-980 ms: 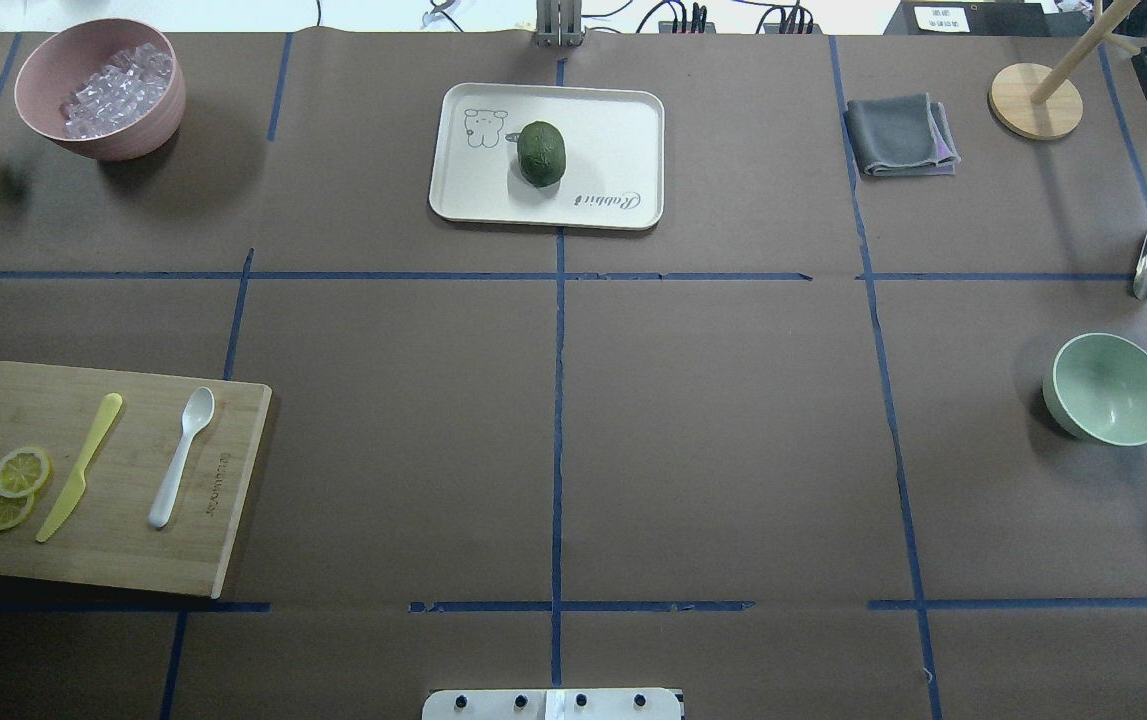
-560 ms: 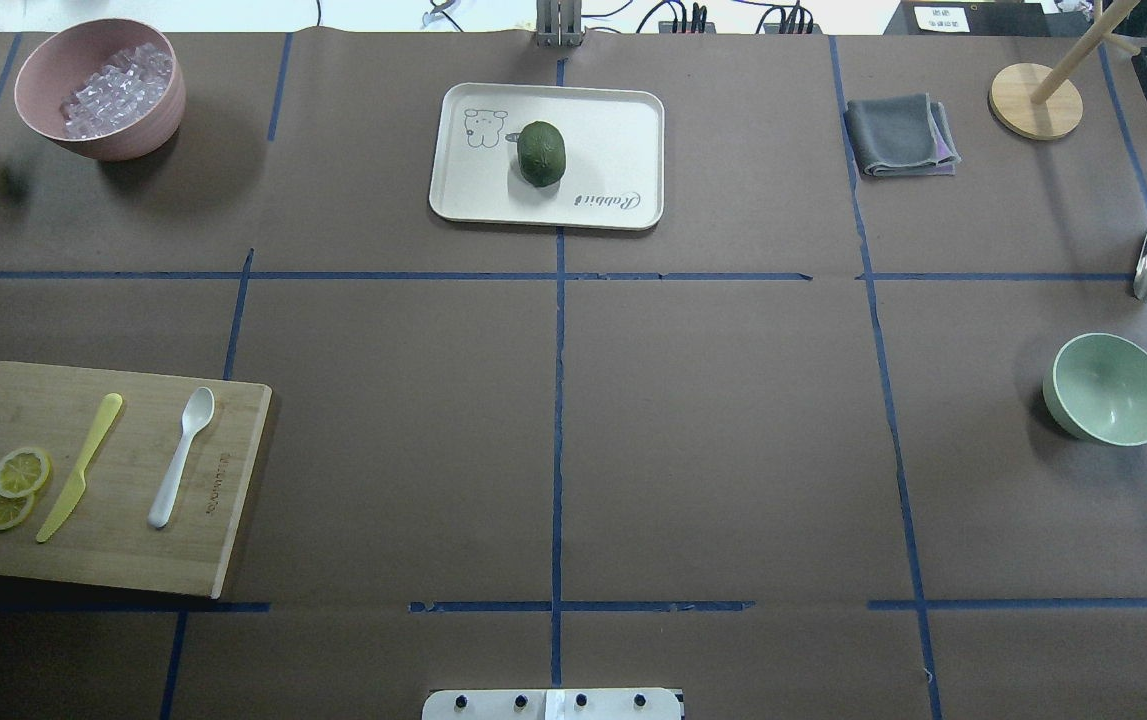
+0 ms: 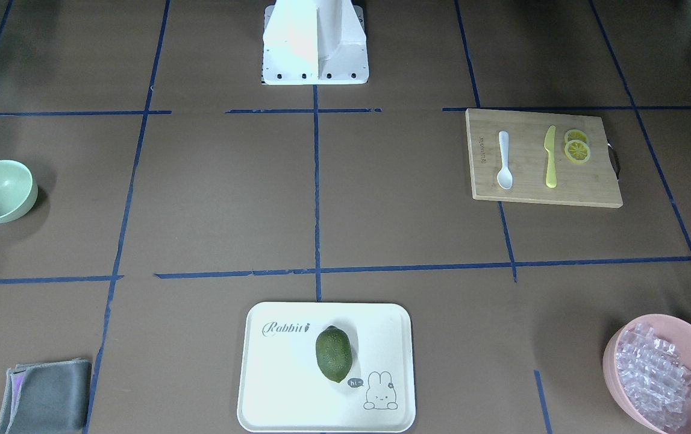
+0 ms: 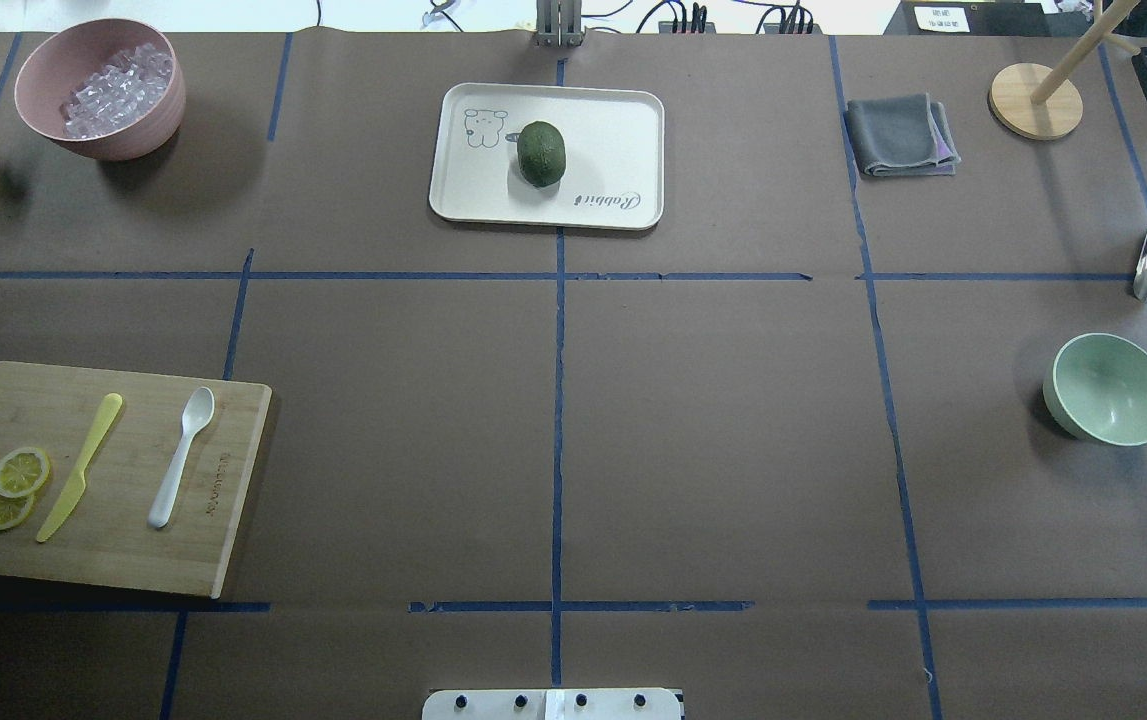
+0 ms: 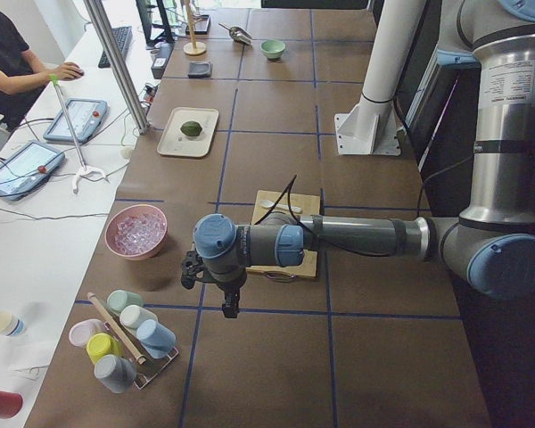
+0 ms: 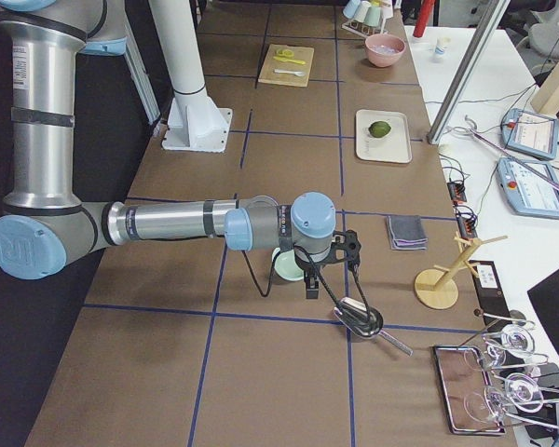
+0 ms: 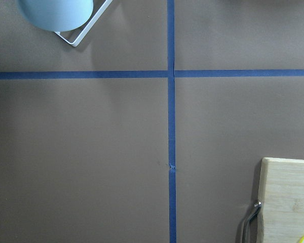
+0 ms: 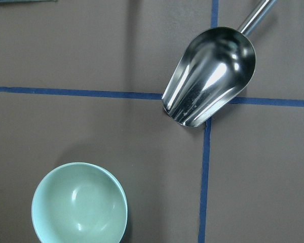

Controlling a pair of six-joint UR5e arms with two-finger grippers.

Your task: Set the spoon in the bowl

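Note:
The white spoon (image 4: 181,457) lies on the bamboo cutting board (image 4: 123,565) at the table's left, scoop pointing away from me; it also shows in the front view (image 3: 503,160). The mint-green bowl (image 4: 1108,390) stands empty at the far right and shows in the right wrist view (image 8: 79,205). My left gripper (image 5: 225,308) hangs over the table beside the board's outer end. My right gripper (image 6: 309,289) hangs just by the bowl (image 6: 285,268). Both show only in side views, so I cannot tell whether they are open or shut.
A yellow-green knife (image 4: 81,465) and lemon slices (image 4: 13,487) share the board. A pink bowl of ice pieces (image 4: 98,90), a white tray (image 4: 453,200) with a green fruit (image 4: 542,153), a grey cloth (image 4: 898,135), a metal scoop (image 8: 210,76) and a cup rack (image 5: 125,334) stand around.

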